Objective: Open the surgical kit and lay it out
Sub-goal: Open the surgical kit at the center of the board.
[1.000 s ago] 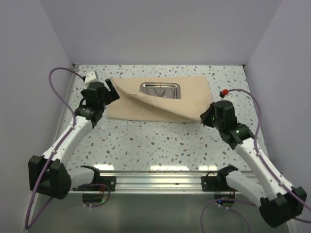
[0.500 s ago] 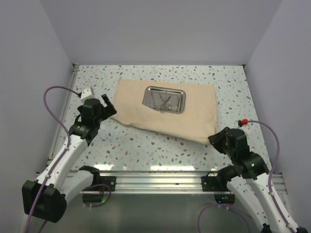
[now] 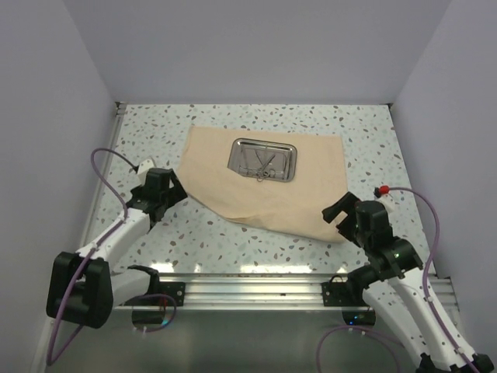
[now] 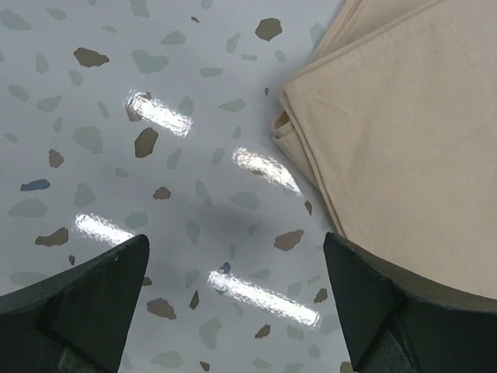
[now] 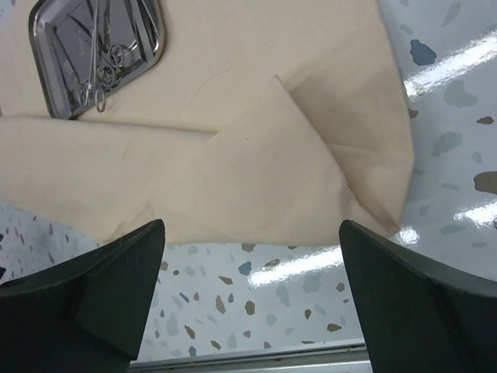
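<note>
The surgical kit lies unfolded in the middle of the table: a tan cloth wrap (image 3: 264,186) spread flat, with a shiny steel tray (image 3: 263,159) on its far half. Thin silver scissor-like instruments (image 3: 261,165) lie inside the tray. My right gripper (image 3: 338,211) hovers open just off the cloth's near right corner (image 5: 388,210), holding nothing. In the right wrist view the tray (image 5: 97,54) sits at the upper left. My left gripper (image 3: 175,190) is open at the cloth's left corner (image 4: 291,128), over bare table, with nothing between its fingers.
A speckled terrazzo tabletop (image 3: 233,233) surrounds the cloth. A metal rail (image 3: 256,284) runs along the near edge between the arm bases. Grey walls close in the left, far and right sides.
The right gripper pulled the cloth's folded flap toward the near right, uncovering the tray, then let it go and opened. The left arm came down and toward the near side.
</note>
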Controlling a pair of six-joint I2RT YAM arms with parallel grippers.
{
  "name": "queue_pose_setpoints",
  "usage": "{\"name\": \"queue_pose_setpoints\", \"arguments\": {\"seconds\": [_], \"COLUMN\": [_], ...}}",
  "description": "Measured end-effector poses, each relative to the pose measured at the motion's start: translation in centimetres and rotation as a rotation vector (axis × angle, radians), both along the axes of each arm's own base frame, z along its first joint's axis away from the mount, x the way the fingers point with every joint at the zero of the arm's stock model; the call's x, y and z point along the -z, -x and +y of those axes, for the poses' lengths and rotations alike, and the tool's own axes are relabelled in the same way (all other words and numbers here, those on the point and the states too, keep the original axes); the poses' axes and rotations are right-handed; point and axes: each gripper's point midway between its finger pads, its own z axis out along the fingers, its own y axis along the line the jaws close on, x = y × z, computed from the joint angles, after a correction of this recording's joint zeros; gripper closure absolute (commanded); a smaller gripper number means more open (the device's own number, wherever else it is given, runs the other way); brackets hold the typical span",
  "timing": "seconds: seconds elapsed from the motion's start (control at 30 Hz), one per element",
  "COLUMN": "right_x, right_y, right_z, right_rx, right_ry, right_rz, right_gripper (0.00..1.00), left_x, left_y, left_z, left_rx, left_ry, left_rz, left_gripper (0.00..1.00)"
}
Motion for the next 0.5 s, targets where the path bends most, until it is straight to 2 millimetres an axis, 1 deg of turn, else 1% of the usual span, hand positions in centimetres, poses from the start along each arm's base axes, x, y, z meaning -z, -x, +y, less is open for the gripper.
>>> {"name": "queue_pose_setpoints", "arguments": {"seconds": [0.07, 0.13, 0.2, 0.33, 0.5], "right_x": [-0.3, -0.5, -0.8, -1.2, -1.8], "right_y": [-0.3, -0.5, -0.7, -1.0, -1.5], "right_z": [0.2, 0.3, 0.3, 0.8, 1.2], "right_rx": [-0.017, -0.028, -0.041, -0.071, -0.094], "right_ry": [0.003, 0.009, 0.016, 0.017, 0.012], "right_rz": [-0.017, -0.032, -0.045, -0.067, -0.102], "right_gripper": [0.02, 0.01, 0.02, 0.02, 0.02], "left_x": [1.0, 1.4, 1.3, 0.8, 1.2], "left_y": [-0.5, -1.2, -2.2, -4.1, -5.4], "left_z": [0.4, 0.6, 0.7, 0.3, 0.0], "left_rx": [-0.016, -0.031, -0.041, -0.044, -0.040], "left_ry": [0.000, 0.008, 0.023, 0.051, 0.060], "left_rz": [0.020, 0.015, -0.020, -0.094, -0.124], "left_gripper": [0.04, 0.08, 0.12, 0.14, 0.16]}}
